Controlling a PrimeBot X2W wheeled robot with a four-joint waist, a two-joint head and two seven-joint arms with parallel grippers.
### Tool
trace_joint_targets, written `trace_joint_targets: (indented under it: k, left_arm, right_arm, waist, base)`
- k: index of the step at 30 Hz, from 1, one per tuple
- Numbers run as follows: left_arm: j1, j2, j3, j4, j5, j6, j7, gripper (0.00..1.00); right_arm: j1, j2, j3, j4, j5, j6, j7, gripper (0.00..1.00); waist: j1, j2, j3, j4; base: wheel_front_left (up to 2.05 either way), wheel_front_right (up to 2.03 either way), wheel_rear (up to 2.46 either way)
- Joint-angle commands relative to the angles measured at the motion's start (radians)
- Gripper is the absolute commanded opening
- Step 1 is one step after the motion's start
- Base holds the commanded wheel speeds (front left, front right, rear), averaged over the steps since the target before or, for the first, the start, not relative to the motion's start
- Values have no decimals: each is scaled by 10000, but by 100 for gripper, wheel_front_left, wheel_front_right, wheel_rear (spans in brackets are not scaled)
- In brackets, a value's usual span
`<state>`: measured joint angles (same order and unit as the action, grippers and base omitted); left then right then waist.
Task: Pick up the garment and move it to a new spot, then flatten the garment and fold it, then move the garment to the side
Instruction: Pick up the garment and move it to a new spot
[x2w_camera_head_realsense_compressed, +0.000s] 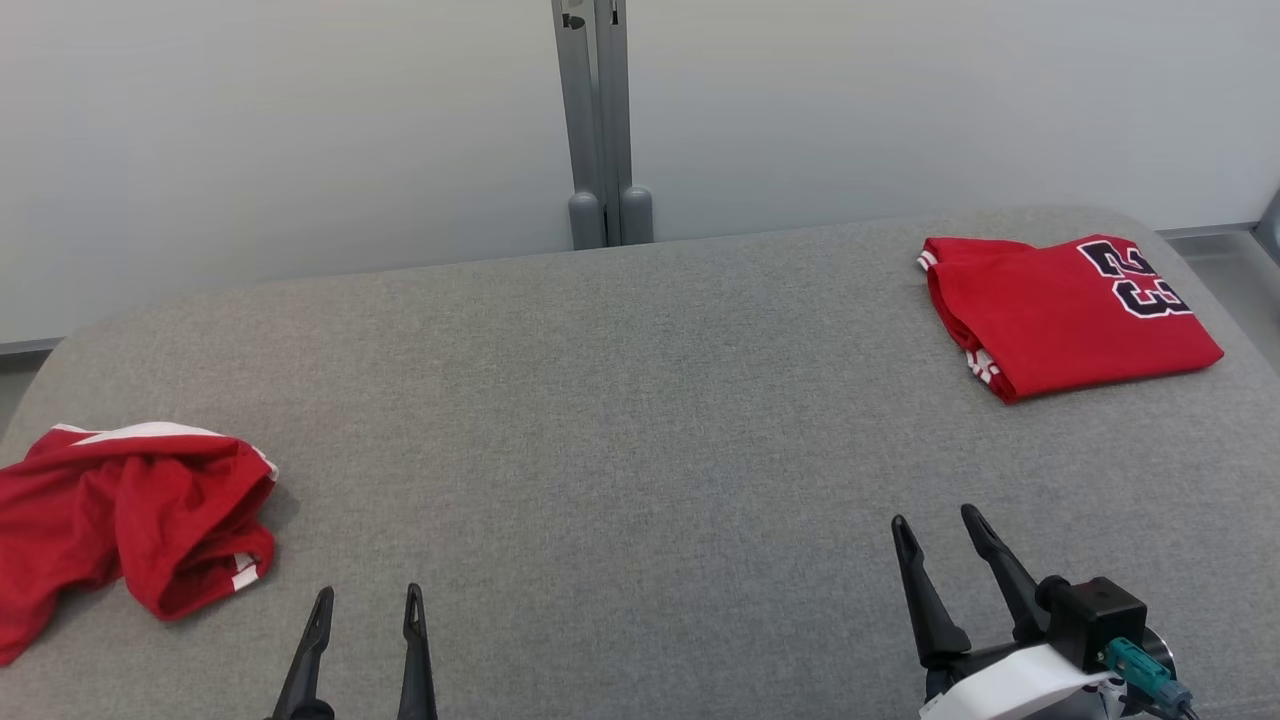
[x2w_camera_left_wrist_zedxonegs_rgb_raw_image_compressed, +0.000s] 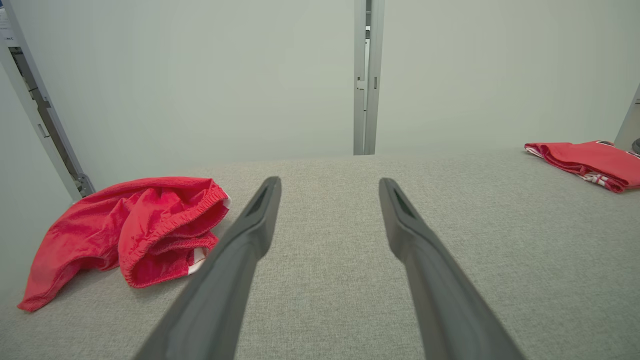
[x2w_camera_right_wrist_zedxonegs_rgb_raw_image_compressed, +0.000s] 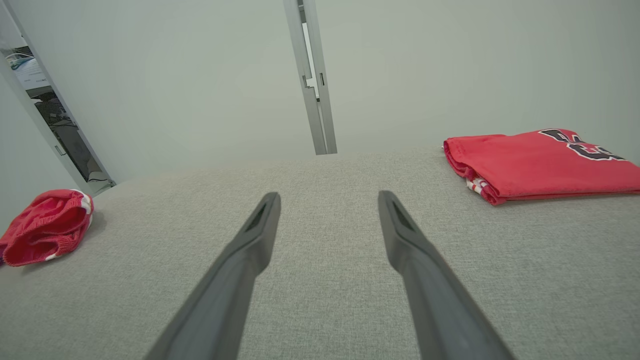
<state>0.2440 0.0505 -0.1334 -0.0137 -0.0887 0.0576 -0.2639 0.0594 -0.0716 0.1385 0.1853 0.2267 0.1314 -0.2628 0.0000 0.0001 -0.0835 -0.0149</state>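
Note left gripper (x2w_camera_head_realsense_compressed: 369, 593) and right gripper (x2w_camera_head_realsense_compressed: 935, 517) spread, empty. Avoid shallow pinch on crumpled garment (x2w_camera_head_realsense_compressed: 150, 510), lower left: risks slipping.

A gray fabric surface (x2w_camera_head_realsense_compressed: 620, 400) (perhaps a bed) is carrying a crumpled red garment (x2w_camera_head_realsense_compressed: 130, 510) left, a folded jersey (x2w_camera_head_realsense_compressed: 1060, 320) far right.

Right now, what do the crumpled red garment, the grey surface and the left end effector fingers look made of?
crumpled red garment: thin matte fabric, likely synthetic knit; soft folds, gathered elastic hem.
grey surface: woven matte upholstery cloth; visible weave, rounded padded edge.
left end effector fingers: smooth dark matte, probably moulded plastic.
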Motion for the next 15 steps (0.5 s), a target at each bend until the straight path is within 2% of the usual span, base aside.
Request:
trace_joint_targets:
  k: [1,15]
  left_arm:
    - [-141,3,24,25,-11,-34,-4,100]
    - [-199,4,-26,77,-27,-36,-4,100]
  right_arm:
    - [21,13,-2,24,1,-16,-24,100]
    - [108,16,16,27,71,-16,-24,100]
  waist:
    - [0,-1,6,-2]
    - [0,-1,64,122]
  base:
    - [0,0,0]
    - [0,0,0]
